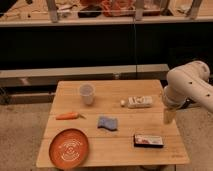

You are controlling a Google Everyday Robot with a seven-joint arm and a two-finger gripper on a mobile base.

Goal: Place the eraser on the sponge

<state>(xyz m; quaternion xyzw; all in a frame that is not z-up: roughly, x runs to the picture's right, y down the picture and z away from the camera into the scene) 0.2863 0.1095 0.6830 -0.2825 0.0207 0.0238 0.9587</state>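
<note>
On the pale wooden table (75,90), the small soft light-blue sponge (107,123) lies flat near the middle with nothing on top of it. Just to its right and nearer the front edge lies a dark, flat, rectangular block with a red-and-white label, which I take to be the eraser (148,141); the two are close but apart. A clear cup (86,93) stands behind the sponge, a white oblong packet (139,102) lies to the right, an orange carrot (67,116) to the left, and a round orange plate (69,148) at the front left. The white arm (189,87) hangs over the table's right edge with its pincer (168,116) pointing down, behind the eraser and to its right, and holding nothing that I can see; how wide it stands I cannot tell. The eraser looks light and stiff, best taken across its narrow width near the middle. The sponge is yielding and wavy-edged, so the block may tilt or nudge it unless set down centred.
</note>
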